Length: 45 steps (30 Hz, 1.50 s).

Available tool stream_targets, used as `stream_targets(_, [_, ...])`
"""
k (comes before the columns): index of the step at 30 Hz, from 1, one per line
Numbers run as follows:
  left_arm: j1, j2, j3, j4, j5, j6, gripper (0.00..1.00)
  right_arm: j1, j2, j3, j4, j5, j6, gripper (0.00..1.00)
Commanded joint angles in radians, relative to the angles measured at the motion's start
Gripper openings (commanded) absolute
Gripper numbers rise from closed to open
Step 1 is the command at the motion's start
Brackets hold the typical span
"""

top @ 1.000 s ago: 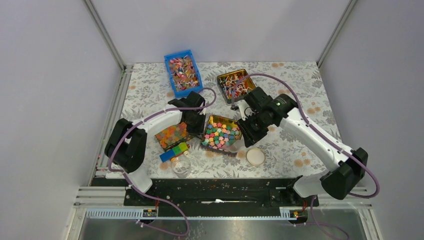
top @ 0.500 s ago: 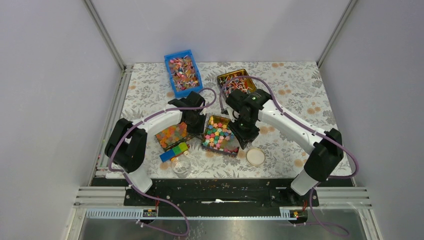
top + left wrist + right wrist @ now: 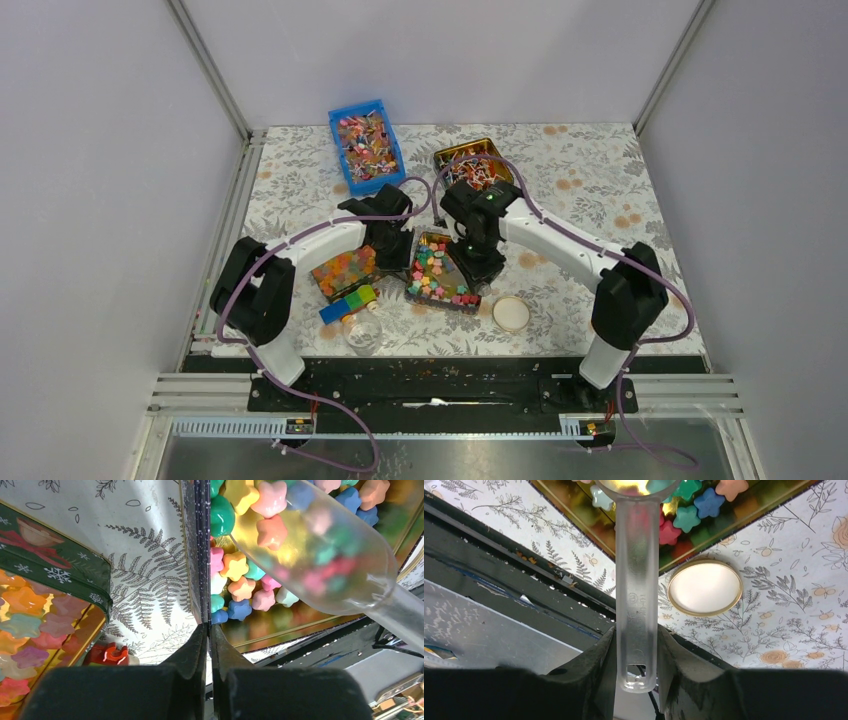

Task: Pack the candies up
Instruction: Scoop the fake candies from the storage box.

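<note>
right gripper (image 3: 636,635) closed partway around the handle of a clear scoop (image 3: 636,580), bowl low over the tin (image 3: 201,555); left gripper (image 3: 206,632) pinched tight on that tin's side wall. star-shaped candies (image 3: 235,565) lying inside the tin, round lid (image 3: 706,587) just beside it.

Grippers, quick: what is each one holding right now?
Left gripper: jaws closed on the wall of the candy tin.
Right gripper: jaws closed on the handle of the clear scoop.

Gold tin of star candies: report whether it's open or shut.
Open: the gold rectangular tin has no lid on it; its multicoloured star-shaped candies lie exposed and a clear plastic scoop reaches in.
</note>
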Motion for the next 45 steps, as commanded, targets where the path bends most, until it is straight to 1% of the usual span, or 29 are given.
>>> stream_targets(1, [-0.02,-0.019,0.037,0.028,0.064,-0.031,0.0,0.007,0.045,0.0,0.038,-0.014,-0.023,0.0])
stream_targets(10, [-0.041,-0.034,0.028,0.046,0.065,-0.068,0.0,0.001,0.132,-0.018,0.123,0.022,-0.043,0.0])
stream_targets(17, [-0.046,-0.044,0.02,0.059,0.068,-0.094,0.0,-0.007,0.115,-0.15,0.302,0.07,-0.097,0.0])
stream_targets(18, [-0.047,-0.046,0.02,0.059,0.066,-0.096,0.0,-0.007,0.101,-0.173,0.331,0.07,-0.097,0.0])
stream_targets(19, [-0.047,-0.048,0.019,0.06,0.063,-0.097,0.0,-0.008,-0.135,-0.189,0.352,0.072,-0.114,0.0])
stream_targets(20, [-0.046,-0.05,0.017,0.061,0.061,-0.098,0.0,-0.008,0.055,-0.201,0.368,0.074,-0.117,0.0])
stream_targets(23, [-0.047,-0.058,0.013,0.063,0.048,-0.103,0.0,-0.014,0.052,-0.241,0.415,0.092,-0.128,0.0])
stream_targets(25, [-0.046,-0.057,0.012,0.068,0.049,-0.107,0.01,-0.018,0.043,-0.253,0.424,0.072,-0.13,0.0])
stream_targets(29, [-0.047,-0.058,0.018,0.069,0.044,-0.11,0.11,-0.017,0.027,-0.261,0.413,0.027,-0.132,0.0])
stream_targets(37, [-0.043,-0.088,0.03,0.069,0.019,-0.111,0.41,-0.017,-0.039,-0.258,0.364,0.017,-0.123,0.0])
stream_targets(40, [-0.038,-0.112,0.027,0.072,0.009,-0.11,0.46,-0.017,-0.066,-0.245,0.342,0.015,-0.117,0.0])
stream_targets(45, [-0.017,-0.178,-0.004,0.093,-0.002,-0.119,0.5,-0.018,-0.097,-0.231,0.305,-0.002,-0.109,0.0])
